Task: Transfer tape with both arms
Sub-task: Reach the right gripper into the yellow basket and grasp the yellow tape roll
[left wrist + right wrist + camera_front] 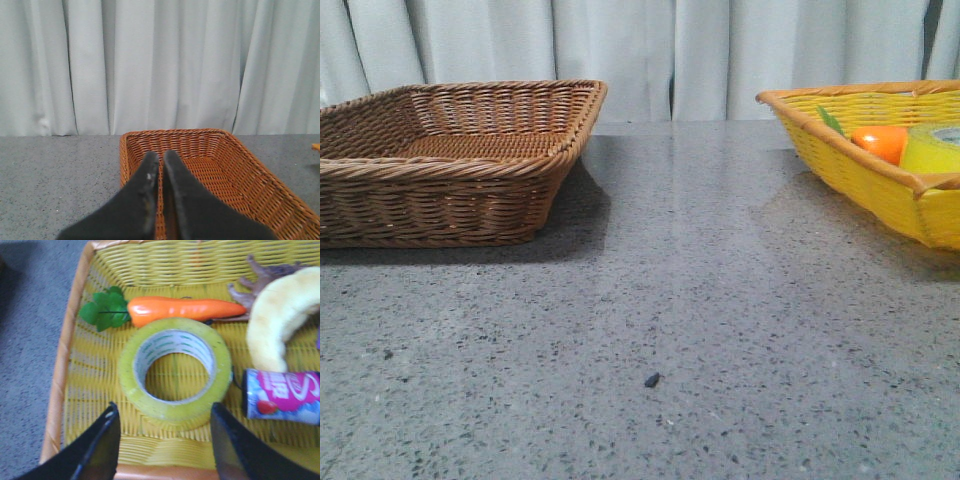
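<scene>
Now the tape (175,372) lies flat in the yellow basket (65,370), beside the carrot (185,310). The right gripper (165,440) hovers apart above it; descend centred, straddling the roll. The left gripper (161,165) is together.

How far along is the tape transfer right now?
Nothing is done yet: the tape lies flat in the yellow basket beside the carrot. In hand: the right pincer hangs open above it, not gripping. Left: grasp, handover to the shut left pincer, which sits over the brown basket.

2 baskets (450,170) (860,150), carrot (180,310), banana (280,315), can (282,397).
</scene>
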You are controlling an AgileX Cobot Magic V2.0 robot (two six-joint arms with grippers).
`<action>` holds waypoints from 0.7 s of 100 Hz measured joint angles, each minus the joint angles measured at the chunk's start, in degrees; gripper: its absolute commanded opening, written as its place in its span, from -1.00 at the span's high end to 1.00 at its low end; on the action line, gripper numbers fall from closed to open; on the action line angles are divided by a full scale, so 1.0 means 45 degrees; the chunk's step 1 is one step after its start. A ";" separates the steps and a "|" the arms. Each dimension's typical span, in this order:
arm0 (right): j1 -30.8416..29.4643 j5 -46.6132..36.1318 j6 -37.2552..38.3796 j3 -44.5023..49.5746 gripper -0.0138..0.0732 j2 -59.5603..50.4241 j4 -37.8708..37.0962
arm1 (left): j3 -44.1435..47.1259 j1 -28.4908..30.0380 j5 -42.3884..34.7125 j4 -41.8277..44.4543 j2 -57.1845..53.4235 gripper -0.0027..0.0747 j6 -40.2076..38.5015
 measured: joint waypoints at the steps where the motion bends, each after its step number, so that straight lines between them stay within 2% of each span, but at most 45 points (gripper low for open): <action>1: 0.0028 0.0117 0.0000 -0.0185 -0.15 0.0203 0.0000 | 0.0000 0.0000 0.0000 0.0000 0.0000 0.99 0.0000; 29: 0.1387 0.1666 0.0000 -0.2882 -0.15 0.4095 0.0000 | 0.0000 0.0000 0.0000 -0.0050 0.0011 0.99 0.0000; 48: 0.2006 0.1752 0.0000 -0.3328 -0.15 0.6080 -0.0217 | 0.0000 0.0000 0.0000 -0.0052 0.0039 0.99 0.0000; 70: 0.2114 0.1459 0.0000 -0.3351 -0.15 0.7514 -0.0853 | 0.0000 0.0000 0.0000 -0.0052 0.0039 0.99 0.0000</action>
